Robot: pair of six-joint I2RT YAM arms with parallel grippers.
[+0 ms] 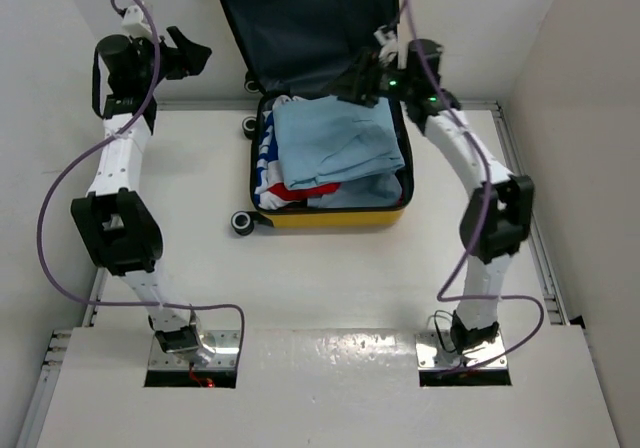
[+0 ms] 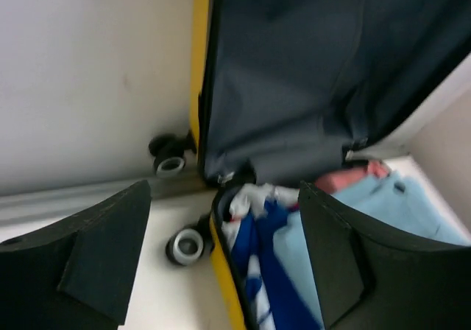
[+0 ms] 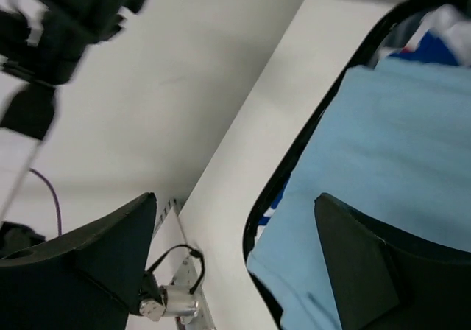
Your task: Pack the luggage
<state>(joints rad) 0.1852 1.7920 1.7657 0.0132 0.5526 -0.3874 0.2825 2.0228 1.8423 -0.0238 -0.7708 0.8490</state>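
White walls were seen all around a white desk [image 1: 330, 288]. At 12 o'clock on the desk, the luggage [image 1: 330, 216] was laid open. Its yellow bottom half was flat on the desk. Its lid [image 1: 300, 28] was stood up against the back wall, and the dark grey inside of the lid was shown. Small black wheels [image 1: 243, 224] were seen on the 9 o'clock side of the luggage.

Clothes were packed in the bottom half. A light blue cloth [image 1: 330, 143] was folded on top. A red, white and blue cloth [image 1: 275, 190] was tucked under it, towards 8 o'clock.

The left gripper [image 1: 190, 53] was held up at about 10 o'clock, well apart from the luggage and close to the back wall. Its fingers were spread wide and nothing was held between them. In the left wrist view, the corner of the luggage and two wheels were seen past the fingers.

The right gripper [image 1: 362, 80] was held over the 1 o'clock corner of the luggage, near the bottom of the lid. Its fingers were spread wide too, and nothing was held. Whether the cloth was touched could not be told.

A purple cable [image 1: 60, 178] was looped beside each arm.
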